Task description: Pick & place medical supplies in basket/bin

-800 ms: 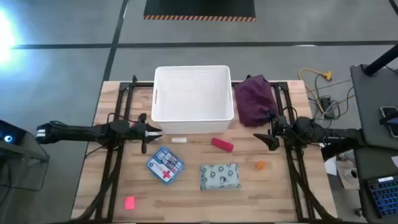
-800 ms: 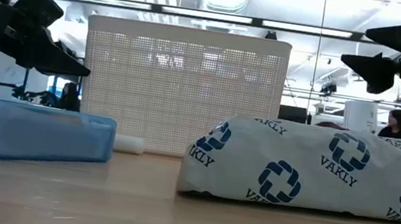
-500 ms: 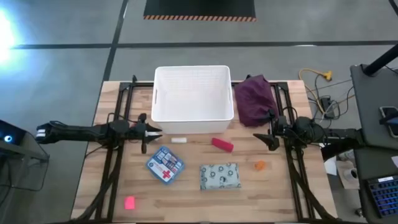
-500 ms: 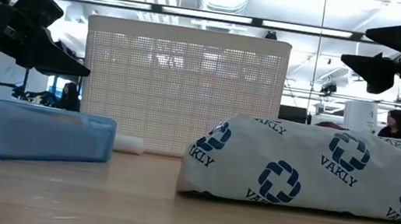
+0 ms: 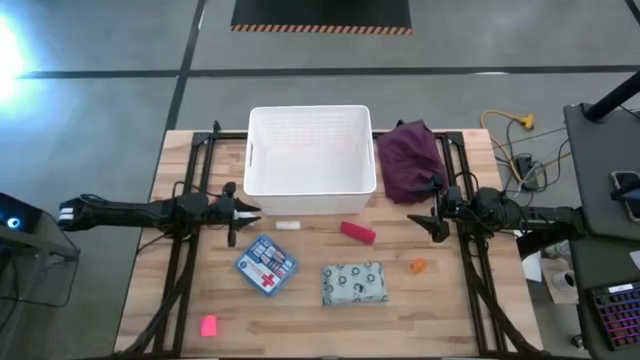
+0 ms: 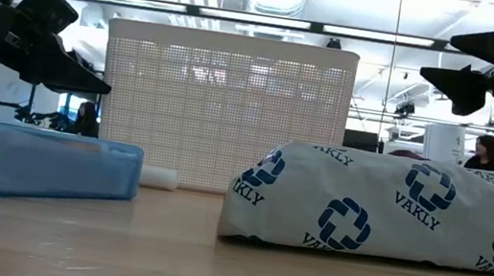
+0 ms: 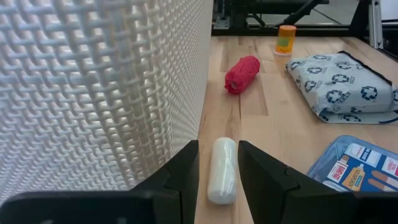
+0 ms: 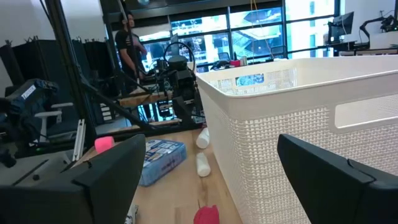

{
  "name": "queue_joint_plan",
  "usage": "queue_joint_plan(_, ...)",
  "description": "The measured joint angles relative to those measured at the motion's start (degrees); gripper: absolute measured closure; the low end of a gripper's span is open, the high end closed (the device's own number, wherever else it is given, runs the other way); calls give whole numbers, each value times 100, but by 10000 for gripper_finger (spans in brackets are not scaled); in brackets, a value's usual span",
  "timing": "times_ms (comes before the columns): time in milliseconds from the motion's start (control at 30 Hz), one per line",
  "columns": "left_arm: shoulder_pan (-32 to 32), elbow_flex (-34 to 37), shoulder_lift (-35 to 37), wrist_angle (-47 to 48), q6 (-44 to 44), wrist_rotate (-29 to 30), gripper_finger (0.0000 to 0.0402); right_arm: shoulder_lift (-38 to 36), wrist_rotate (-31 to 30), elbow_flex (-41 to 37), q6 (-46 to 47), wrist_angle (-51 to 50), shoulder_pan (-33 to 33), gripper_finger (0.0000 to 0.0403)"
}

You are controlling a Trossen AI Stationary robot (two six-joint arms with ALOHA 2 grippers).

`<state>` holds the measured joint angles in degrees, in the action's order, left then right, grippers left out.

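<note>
The white basket (image 5: pixel 310 150) stands at the table's far middle. In front of it lie a white piece (image 5: pixel 288 225), a red piece (image 5: pixel 357 232), the blue packet with a red cross (image 5: pixel 266 266), the pale green patterned pouch (image 5: pixel 354 283), an orange piece (image 5: pixel 418 266) and a pink piece (image 5: pixel 208 325). My left gripper (image 5: pixel 250 210) hovers left of the white piece (image 7: pixel 222 168), narrowly open and pointing along the basket's near wall (image 7: pixel 106 93). My right gripper (image 5: pixel 432 215) hovers wide open right of the red piece, facing the basket (image 8: pixel 298 124).
A dark purple cloth (image 5: pixel 410 160) lies bunched right of the basket, close to my right arm. Black frame rails (image 5: pixel 190 270) run along both table sides. Bare wood shows between the supplies and along the near edge. People stand in the room beyond the table.
</note>
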<state>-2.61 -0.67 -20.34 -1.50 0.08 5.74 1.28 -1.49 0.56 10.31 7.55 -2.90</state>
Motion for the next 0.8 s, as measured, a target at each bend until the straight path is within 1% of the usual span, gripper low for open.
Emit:
queue_joint_plan(600, 0, 0, -2, 0, 1, 0, 307, 0, 0, 0, 37, 2, 0, 49)
queue_joint_plan(633, 1, 0, 0, 0, 1, 0, 307, 0, -35, 0, 181, 20, 0, 49)
queue_joint_plan(667, 1, 0, 0, 0, 1, 1, 307, 4, -110, 0, 536, 36, 0, 49)
queue_joint_plan(800, 1, 0, 0, 0, -1, 0, 307, -7, -193, -2, 2822, 235, -2, 49)
